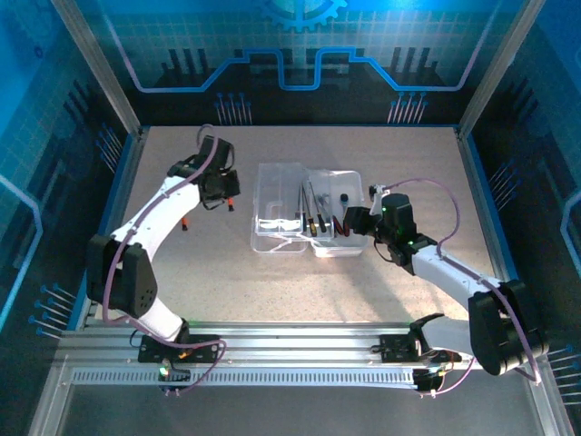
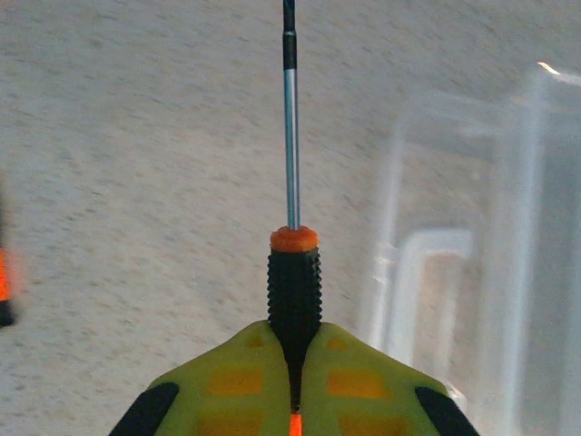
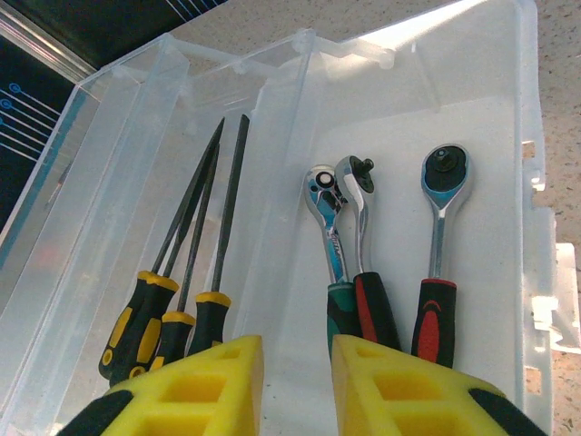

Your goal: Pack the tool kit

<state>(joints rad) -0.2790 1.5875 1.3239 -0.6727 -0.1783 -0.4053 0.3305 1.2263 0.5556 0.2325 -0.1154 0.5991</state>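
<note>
My left claw (image 2: 295, 391) is clenched on a slim screwdriver with a ribbed black handle, orange collar and steel shaft (image 2: 292, 272). The shaft points toward the top of the frame over the speckled beige counter (image 2: 136, 136). In the overhead view this claw sits left of centre, just left of the clear rectangular plastic case (image 1: 277, 195), which lies open at mid-frame. My right claw (image 3: 297, 391) hovers over the case's open half, its pads parted with nothing between them. Inside lie four black-and-yellow-handled tools (image 3: 177, 331) at lower left, with three ratchet wrenches (image 3: 363, 300) to their right.
</note>
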